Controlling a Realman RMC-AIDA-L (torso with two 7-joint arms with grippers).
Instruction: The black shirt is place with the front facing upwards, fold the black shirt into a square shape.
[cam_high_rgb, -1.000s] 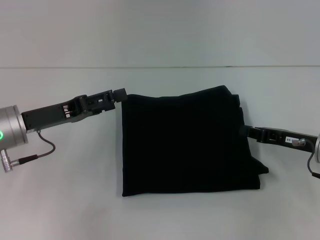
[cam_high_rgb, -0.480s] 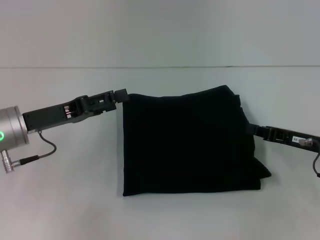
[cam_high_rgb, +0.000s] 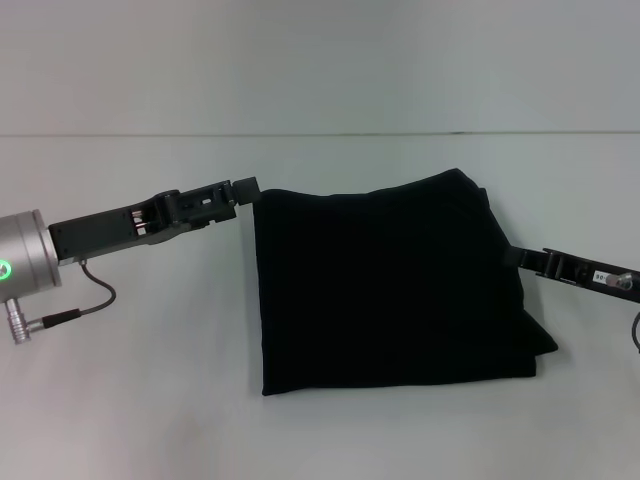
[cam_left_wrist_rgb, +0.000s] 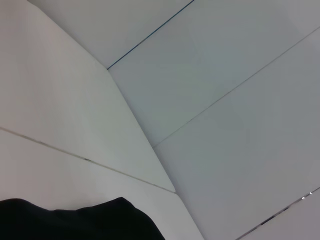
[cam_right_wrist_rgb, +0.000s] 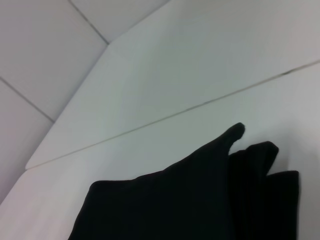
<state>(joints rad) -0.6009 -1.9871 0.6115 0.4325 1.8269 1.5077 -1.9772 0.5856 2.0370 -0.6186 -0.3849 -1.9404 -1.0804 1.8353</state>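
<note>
Black shirt (cam_high_rgb: 390, 285): plain black, no pattern visible. Surface (cam_high_rgb: 150, 400): white. Left end effector (cam_high_rgb: 243, 188): black; arm housing silver, green indicator light. Right end effector (cam_high_rgb: 512, 257): black.

From my head view, the left gripper (cam_high_rgb: 243, 187) meets the far left corner of the large black cloth shirt (cam_high_rgb: 390, 280) where black blends into black, so I cannot tell whether its fingers are spread or closed. The right gripper (cam_high_rgb: 512, 258) has its tip lost against the shirt's right edge, its arm is cut off by the frame's side, and its fingers are equally unreadable. Neither wrist view shows its own fingers, and both crop the shirt at the frame edge.
</note>
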